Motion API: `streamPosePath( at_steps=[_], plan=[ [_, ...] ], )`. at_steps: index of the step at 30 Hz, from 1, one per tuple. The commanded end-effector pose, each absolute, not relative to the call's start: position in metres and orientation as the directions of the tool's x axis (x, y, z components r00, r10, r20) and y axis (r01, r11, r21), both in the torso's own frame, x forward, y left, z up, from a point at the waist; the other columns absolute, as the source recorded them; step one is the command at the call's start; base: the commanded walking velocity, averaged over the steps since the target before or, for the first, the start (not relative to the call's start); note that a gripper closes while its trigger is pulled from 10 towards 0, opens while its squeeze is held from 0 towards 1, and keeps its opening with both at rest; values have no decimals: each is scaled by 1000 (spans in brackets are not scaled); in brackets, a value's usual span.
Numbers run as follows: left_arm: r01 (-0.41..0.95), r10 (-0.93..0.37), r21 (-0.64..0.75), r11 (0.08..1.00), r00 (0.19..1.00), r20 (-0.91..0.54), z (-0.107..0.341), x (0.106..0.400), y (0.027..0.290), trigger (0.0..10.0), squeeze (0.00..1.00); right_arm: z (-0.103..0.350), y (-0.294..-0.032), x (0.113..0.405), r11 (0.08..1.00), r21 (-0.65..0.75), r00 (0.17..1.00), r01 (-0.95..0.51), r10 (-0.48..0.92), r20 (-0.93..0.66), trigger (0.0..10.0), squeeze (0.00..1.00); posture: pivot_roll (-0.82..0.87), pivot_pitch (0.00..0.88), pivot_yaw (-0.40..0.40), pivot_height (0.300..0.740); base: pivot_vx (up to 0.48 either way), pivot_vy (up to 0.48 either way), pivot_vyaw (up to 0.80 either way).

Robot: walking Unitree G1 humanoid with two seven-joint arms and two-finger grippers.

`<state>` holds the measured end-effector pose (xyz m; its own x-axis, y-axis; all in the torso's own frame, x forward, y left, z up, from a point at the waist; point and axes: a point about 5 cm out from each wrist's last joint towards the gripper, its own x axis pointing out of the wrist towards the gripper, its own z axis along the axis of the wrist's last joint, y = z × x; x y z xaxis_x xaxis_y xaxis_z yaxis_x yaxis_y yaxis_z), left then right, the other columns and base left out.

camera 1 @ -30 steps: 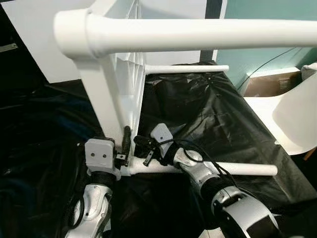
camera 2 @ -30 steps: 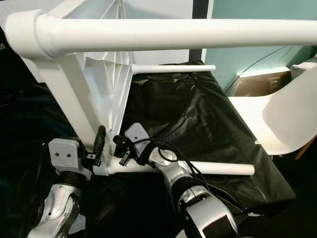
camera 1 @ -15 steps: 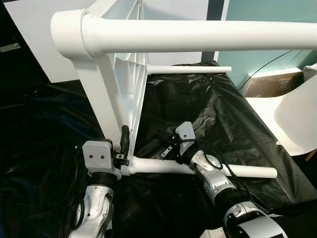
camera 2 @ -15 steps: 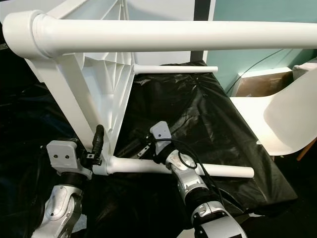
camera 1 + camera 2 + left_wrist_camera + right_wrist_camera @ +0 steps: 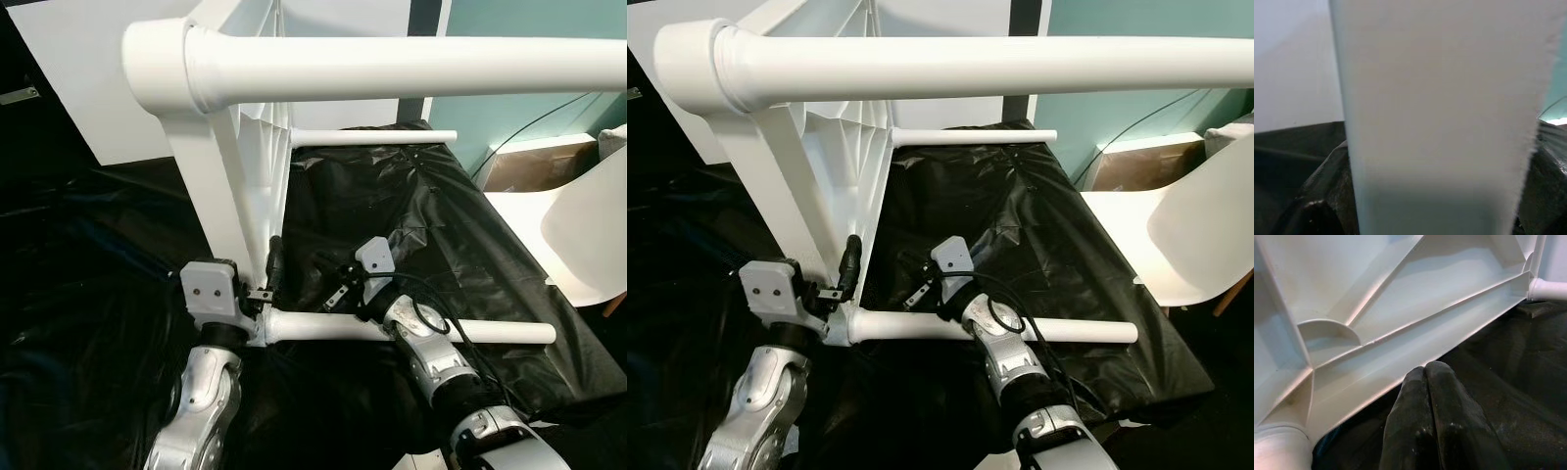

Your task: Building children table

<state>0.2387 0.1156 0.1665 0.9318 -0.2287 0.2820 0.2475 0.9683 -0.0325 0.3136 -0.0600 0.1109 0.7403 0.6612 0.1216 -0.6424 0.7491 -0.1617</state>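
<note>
White plastic children's table [image 5: 245, 166] on its side over black sheeting [image 5: 411, 206], three legs visibly fitted. Left claw [image 5: 265, 284] clamped at the lower corner socket; right claw [image 5: 921, 284], fingers pressed together, empty beside the lower leg [image 5: 411, 331]. Assembly seemingly near complete; righting left.

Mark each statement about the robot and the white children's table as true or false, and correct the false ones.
1. The white table stands tipped on its side on black sheeting. True.
2. The right gripper has its fingers spread wide. False: they are pressed together.
3. The left gripper is at the table's lower corner. True.
4. A red chair stands on the robot's right. False: the chair there is white.
</note>
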Motion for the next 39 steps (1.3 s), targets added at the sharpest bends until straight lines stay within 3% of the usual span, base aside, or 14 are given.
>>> streamPosePath(
  at_steps=[1, 14, 15, 16, 17, 39],
  plan=[
    [435, -432, 43, 899, 871, 235, 160, 240, 98, 10000, 0, 111, -57, 312, 747, -155, 739, -647, 664, 117, 10000, 0, -27, 0, 65, 740, 0, 0, 0],
    [359, -373, 103, 928, 909, 186, 149, 252, 93, 9765, 0, 118, -54, 309, 746, -155, 737, -647, 665, 125, 10000, 0, -40, 0, 60, 740, 0, 0, 0],
    [345, -361, 117, 931, 915, 178, 147, 254, 93, 8392, 0, 119, -54, 308, 747, -154, 737, -647, 664, 127, 10000, 0, -41, 0, 60, 740, 0, 0, 0],
    [345, -361, 117, 931, 915, 178, 147, 254, 93, 8392, 0, 119, -54, 308, 747, -154, 737, -647, 664, 127, 10000, 0, -41, 0, 60, 740, 0, 0, 0],
    [333, -349, 117, 936, 920, 177, 146, 255, 93, 0, 0, 120, -54, 308, 747, -153, 737, -647, 664, 129, 10000, 0, -43, 0, 62, 740, 0, 0, 0],
    [137, -150, 80, 987, 970, 191, 139, 265, 116, 0, 0, 127, -52, 305, 752, -138, 738, -645, 659, 142, 10000, 0, -45, 0, 72, 740, 0, 0, 0]
  ],
)
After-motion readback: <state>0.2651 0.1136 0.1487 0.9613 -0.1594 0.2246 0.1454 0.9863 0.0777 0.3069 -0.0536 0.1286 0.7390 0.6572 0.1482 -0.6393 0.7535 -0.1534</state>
